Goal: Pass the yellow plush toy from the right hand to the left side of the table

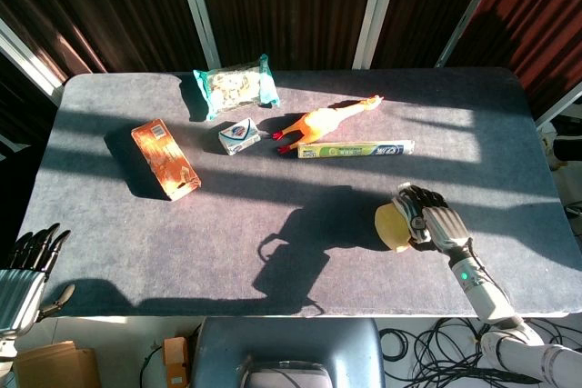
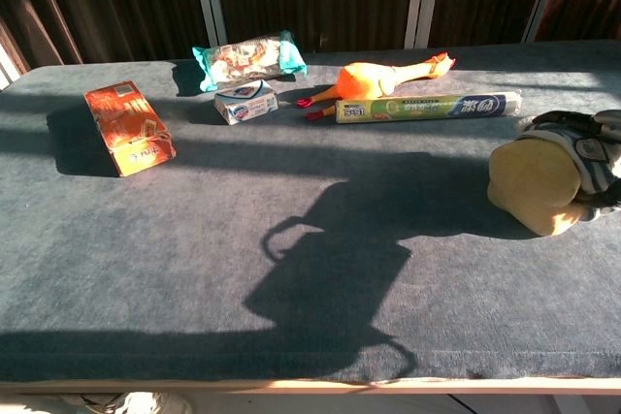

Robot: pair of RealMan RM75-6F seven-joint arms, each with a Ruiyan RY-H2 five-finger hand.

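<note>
Gripping the yellow plush toy [image 2: 537,184] at the right end of the worktop [image 1: 273,252], the right hand [image 1: 435,223] wraps its fingers over the toy's far side, with the toy's underside seemingly still resting on the cloth. The left hand [image 1: 27,261] hangs off the worktop's near left corner, fingers apart and holding nothing.

The likely trouble is the handover itself. The toy is round and soft, so a loose hold could let it roll out as the arm lifts. The two hands are well apart, so the carry across is long, and the left hand must move in over the worktop before it can receive anything.

Beyond the toy, a long boxed roll [image 2: 428,107] lies nearest, printed in characters that can't be made out for certain. Just behind it lies an orange rubber chicken [image 2: 380,79]; a sweeping arm could knock either. Further left of the toy sit a small white-and-blue packet [image 2: 245,102], a teal snack bag [image 2: 248,58] and an orange carton [image 2: 129,128]; none of their lettering is legible.
</note>
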